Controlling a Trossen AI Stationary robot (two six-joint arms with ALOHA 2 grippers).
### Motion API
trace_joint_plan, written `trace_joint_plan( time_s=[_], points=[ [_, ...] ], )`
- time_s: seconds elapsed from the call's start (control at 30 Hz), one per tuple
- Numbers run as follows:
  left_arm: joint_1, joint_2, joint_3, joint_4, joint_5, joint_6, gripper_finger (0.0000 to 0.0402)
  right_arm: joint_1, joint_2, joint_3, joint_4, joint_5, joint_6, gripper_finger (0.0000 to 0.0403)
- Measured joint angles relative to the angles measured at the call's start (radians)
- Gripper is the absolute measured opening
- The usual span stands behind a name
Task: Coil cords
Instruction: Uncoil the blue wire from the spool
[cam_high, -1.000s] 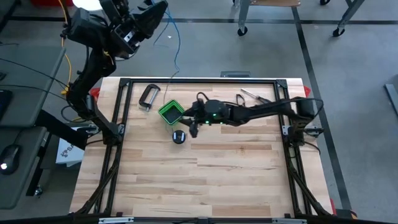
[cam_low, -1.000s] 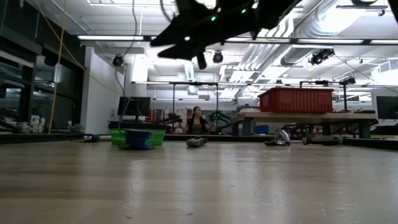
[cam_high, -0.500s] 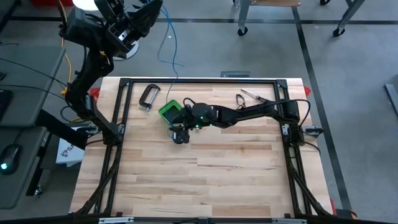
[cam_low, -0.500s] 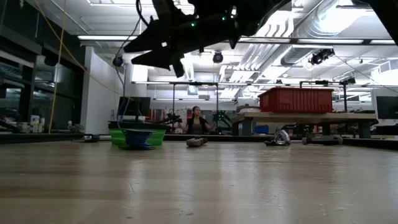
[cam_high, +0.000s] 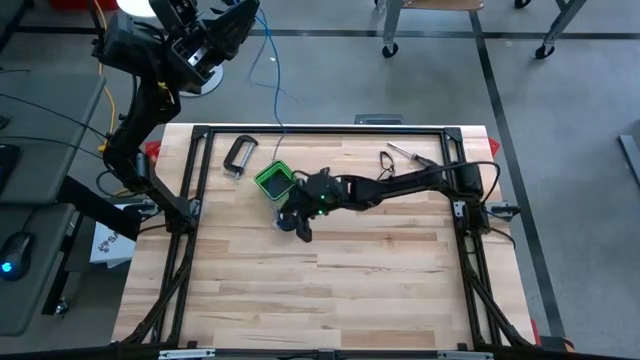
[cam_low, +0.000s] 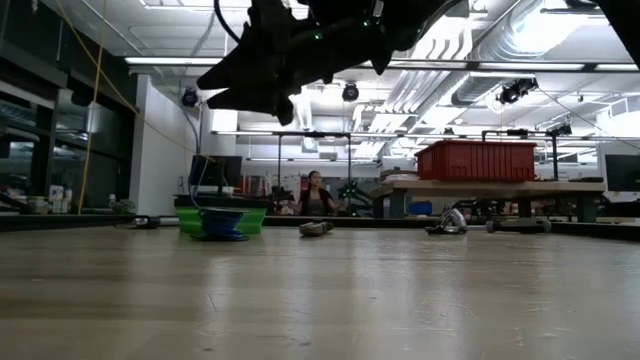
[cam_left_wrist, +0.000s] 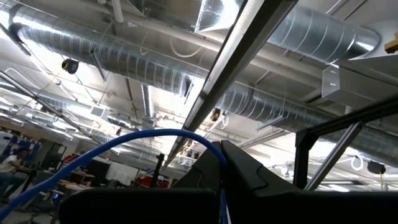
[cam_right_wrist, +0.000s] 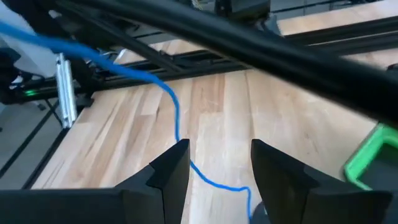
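On the table, just beside the green box (cam_high: 272, 179), the right gripper (cam_high: 297, 222) hangs over the small dark spool (cam_low: 222, 222), fingers apart with the blue wire (cam_right_wrist: 176, 118) running between them, not clamped as far as the right wrist view shows. From there the wire climbs past the C-clamp (cam_high: 238, 155) and off the table's far edge to the raised left gripper (cam_high: 240, 20), which is closed on it. Judging by that long free run, most of the coiling remains.

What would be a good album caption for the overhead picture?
Right claw open over the small dark spool beside the green box, while the left claw, raised beyond the table, holds the blue wire.
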Motion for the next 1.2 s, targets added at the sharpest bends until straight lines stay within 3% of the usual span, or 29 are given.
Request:
trace_joint_plan(
  time_s=[0.43,0.73,0.83,0.97,1.2],
  points=[
    [0.058,0.000,0.000,0.002,-0.003,0.000,0.0000,0.021,0.028,-0.002,-0.030,-0.048,-0.126,0.0165],
    [0.084,0.000,0.000,0.002,-0.003,-0.002,0.0000,0.031,0.028,-0.002,-0.012,-0.019,-0.127,0.0160],
    [0.084,0.000,0.000,0.002,-0.003,-0.002,0.0000,0.031,0.028,-0.002,-0.014,-0.002,-0.125,0.0120],
    [0.084,0.000,0.000,0.000,-0.002,0.000,0.0000,0.025,0.008,-0.002,-0.037,-0.027,-0.066,0.0019],
    [0.112,-0.053,0.000,-0.147,-0.015,0.109,0.0000,-0.018,-0.168,-0.002,-0.221,-0.038,-0.060,0.0002]
  ],
)
